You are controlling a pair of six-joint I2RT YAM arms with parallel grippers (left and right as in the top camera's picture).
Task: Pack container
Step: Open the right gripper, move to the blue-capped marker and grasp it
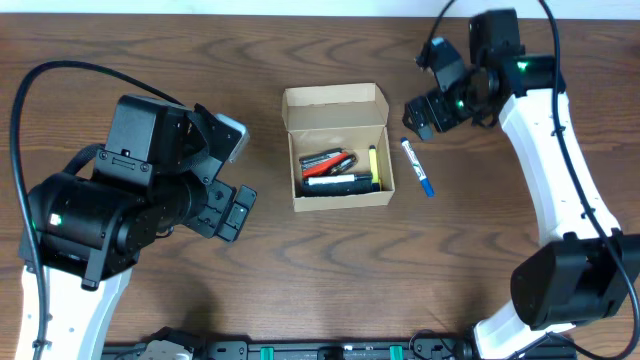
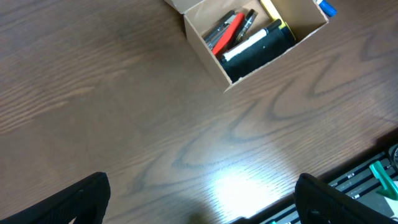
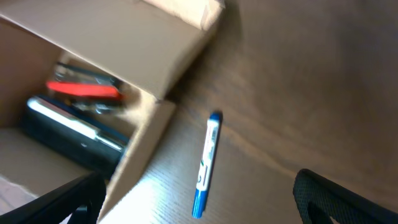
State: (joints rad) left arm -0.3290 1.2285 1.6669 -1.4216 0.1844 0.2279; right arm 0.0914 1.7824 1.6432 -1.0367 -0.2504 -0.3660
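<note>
Overhead: container (image 1: pixel 335 108) sitting at the centre of the table (image 1: pixel 150 50), flap lid (image 1: pixel 335 97) standing open toward the far edge. Red, black, white and yellow markers (image 1: pixel 335 168) lying inside. Blue marker (image 1: pixel 417 166) lying on the wood just beside the container's right wall. Left gripper (image 1: pixel 236 208) hovering toward the left edge, right gripper (image 1: pixel 418 117) toward the far right corner.

Left wrist: fingers (image 2: pixel 81 199) spreading wide, gripping nothing. Container (image 2: pixel 200 45) showing at the top edge.

Right wrist: fingers (image 3: pixel 336 199) gaping wide, holding nothing, above the blue marker (image 3: pixel 206 165). Container (image 3: pixel 143 56) lying to its left.
</note>
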